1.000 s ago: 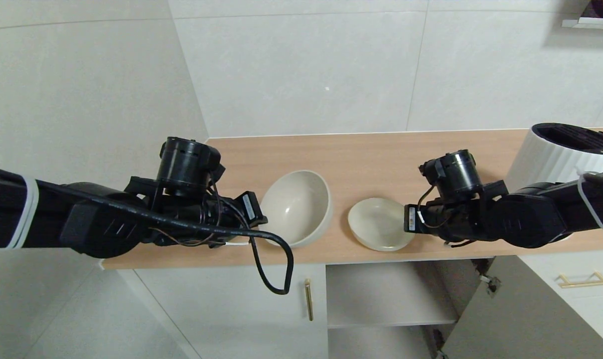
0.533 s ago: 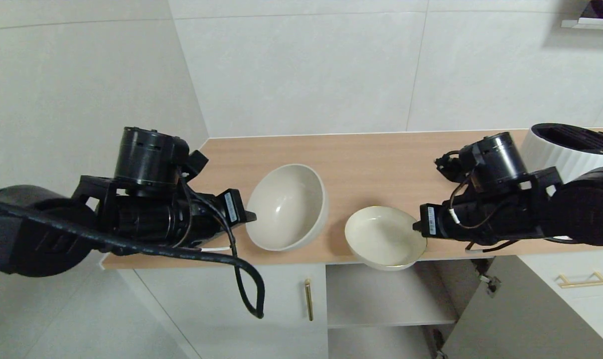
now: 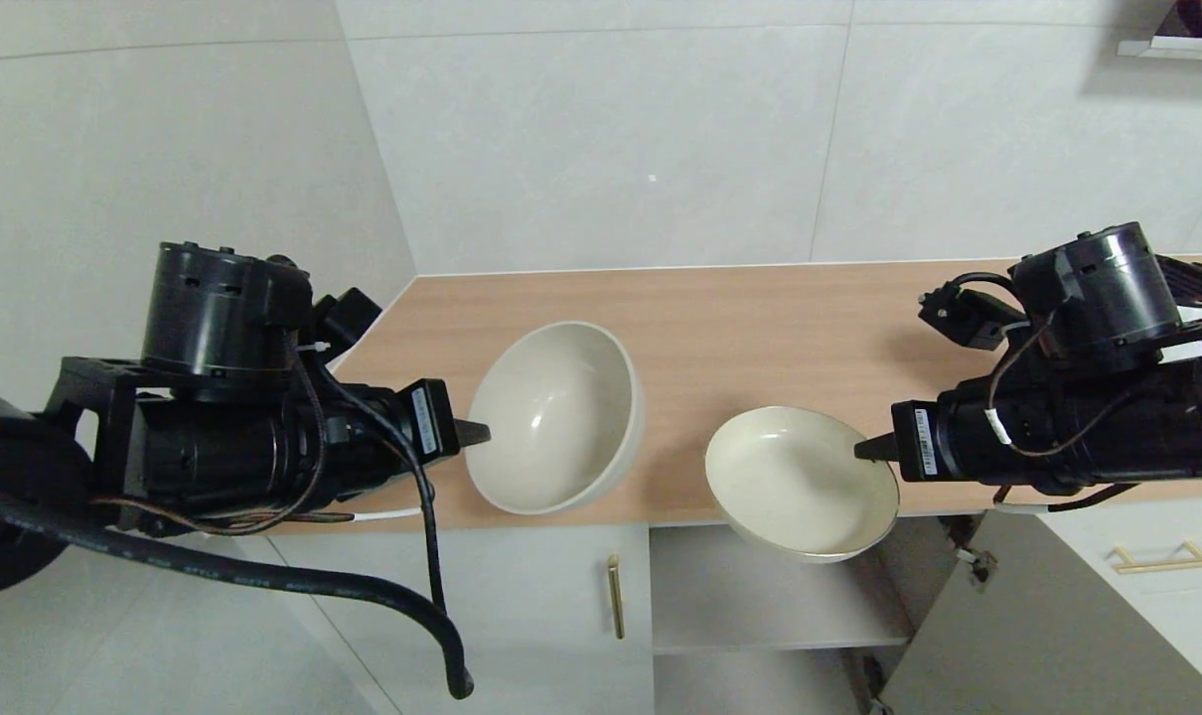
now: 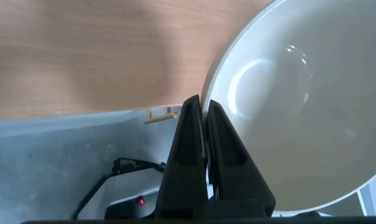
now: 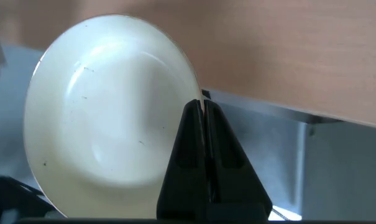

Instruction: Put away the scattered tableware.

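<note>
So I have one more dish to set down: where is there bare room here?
The counter is bare along the wall behind both bowls, and between the large bowl and the small bowl. The open cabinet shelf below looks bare too. The front edge is crowded: the left gripper and right gripper hold the bowls there.

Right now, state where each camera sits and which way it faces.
Head view: head-mounted, facing forward and down at the counter; both arms, left claw gripping the large bowl, right claw the small bowl.
Left wrist view: on that wrist, looking along its claw at the large bowl.
Right wrist view: on that wrist, looking along its claw at the small bowl.
Shared: head and wrist views both show bowls and counter.
</note>
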